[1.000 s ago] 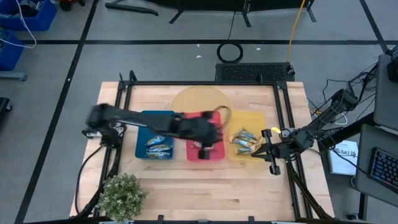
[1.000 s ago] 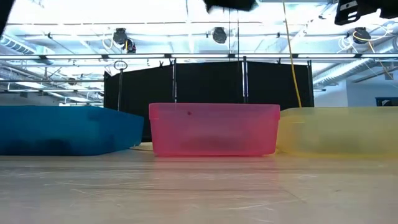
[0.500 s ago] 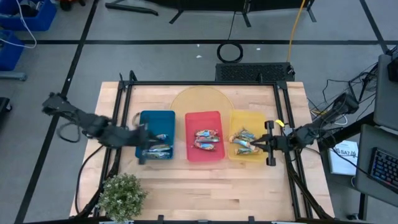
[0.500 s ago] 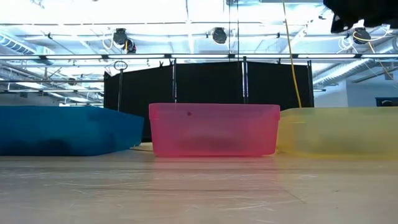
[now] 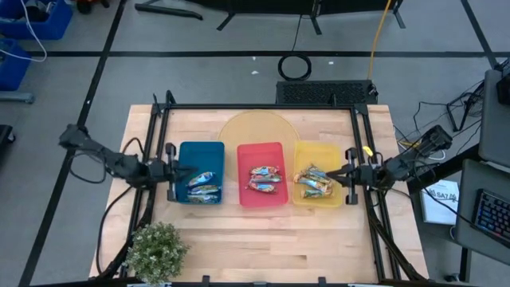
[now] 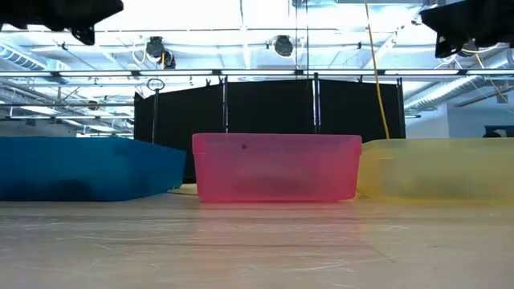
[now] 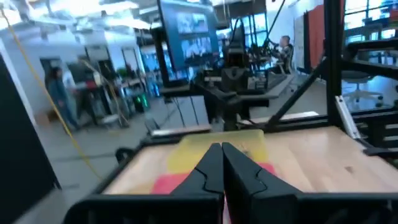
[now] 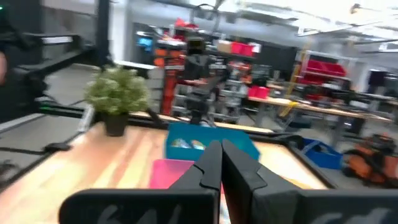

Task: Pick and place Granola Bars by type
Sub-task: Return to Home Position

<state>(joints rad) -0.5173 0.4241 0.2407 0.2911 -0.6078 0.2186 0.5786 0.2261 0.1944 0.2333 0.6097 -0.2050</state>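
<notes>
In the three trays at mid-counter, the bars lie sorted by kind. Blue-silver wrapped granola bars [image 5: 202,185] sit in the blue rectangular plastic tray [image 5: 199,154]. Red-orange wrapped granola bars [image 5: 265,179] sit in the red rectangular plastic tray [image 5: 261,153]. Gold-tan and teal wrapped granola bars [image 5: 312,181] sit in the yellow rectangular plastic tray [image 5: 318,153].

From above I see no bar loose on the pale wooden counter [image 5: 263,239]. The trays stand side by side in a row, blue to the left, red in the middle, yellow to the right.

The left gripper [image 5: 177,171] hangs at the outer edge of the blue tray and points across the row. My left wrist camera shows its fingers [image 7: 211,167] pressed together with nothing between them. The right gripper [image 5: 344,173] hangs at the outer edge of the yellow tray, facing back the other way. Its fingers [image 8: 210,163] are likewise closed and empty.

A small green potted plant [image 5: 157,249] stands at the counter's near left corner, well apart from the trays.
</notes>
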